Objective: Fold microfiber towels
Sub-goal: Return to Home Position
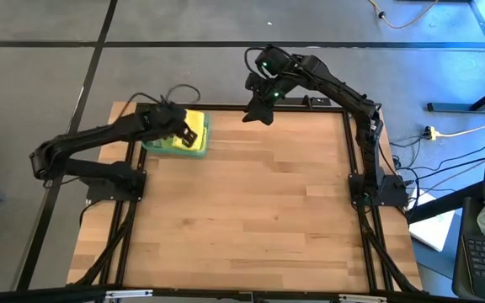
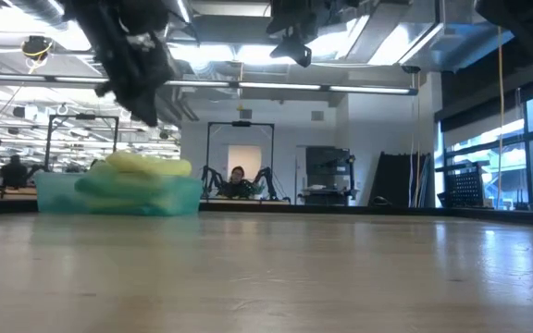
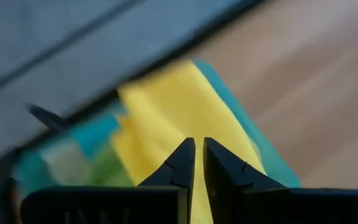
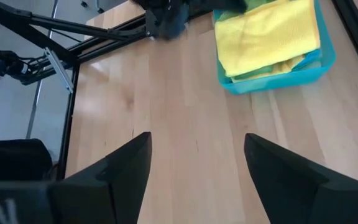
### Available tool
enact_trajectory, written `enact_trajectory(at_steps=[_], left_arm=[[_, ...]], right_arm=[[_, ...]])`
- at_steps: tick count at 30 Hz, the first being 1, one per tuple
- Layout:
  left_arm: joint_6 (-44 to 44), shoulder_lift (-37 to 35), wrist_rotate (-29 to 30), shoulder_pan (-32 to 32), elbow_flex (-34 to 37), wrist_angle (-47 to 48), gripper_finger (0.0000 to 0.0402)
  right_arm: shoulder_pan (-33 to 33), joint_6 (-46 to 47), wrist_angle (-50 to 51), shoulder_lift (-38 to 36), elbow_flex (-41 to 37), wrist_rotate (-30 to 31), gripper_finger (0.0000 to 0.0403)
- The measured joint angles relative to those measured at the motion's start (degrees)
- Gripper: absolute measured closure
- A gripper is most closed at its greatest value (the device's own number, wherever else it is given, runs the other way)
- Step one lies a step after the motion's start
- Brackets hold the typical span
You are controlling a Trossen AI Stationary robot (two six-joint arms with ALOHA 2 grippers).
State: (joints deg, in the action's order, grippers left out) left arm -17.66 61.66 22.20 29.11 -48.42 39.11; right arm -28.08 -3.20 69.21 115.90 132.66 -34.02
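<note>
There's the left gripper (image 3: pixel 199 142) hovering over the yellow towel (image 4: pixel 269 31) topping the tray (image 4: pixel 279 79), fingers pinched together and empty, right gripper (image 4: pixel 197 137) up high, fingers wide.

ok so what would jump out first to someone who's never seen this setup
The bright yellow towel lying on top in the teal tray, at the far left corner of the table, catches the eye first. The left gripper hangs shut just above it. The right gripper hovers open near the middle of the table's far edge.
</note>
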Motion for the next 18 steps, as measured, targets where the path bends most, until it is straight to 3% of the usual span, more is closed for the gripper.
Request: enact_trajectory(at_steps=[5, 12, 18], left_arm=[[3.46, -2.57, 1.15, 5.6, -0.38, -4.02, 0.0376], [5.89, 2.72, -14.61, 10.74, 4.42, -13.06, 0.0376], [2.05, 10.75, -12.89, 10.13, 7.34, -10.85, 0.0376]], right_arm=[[0.0, 1.56, -0.83, 0.0, 0.0, 0.02, 0.0146], [0.13, 4.37, 1.5, -0.19, -0.02, 1.37, 0.0146], [0.11, 1.2, 10.51, -2.45, -0.1, 7.28, 0.0146]])
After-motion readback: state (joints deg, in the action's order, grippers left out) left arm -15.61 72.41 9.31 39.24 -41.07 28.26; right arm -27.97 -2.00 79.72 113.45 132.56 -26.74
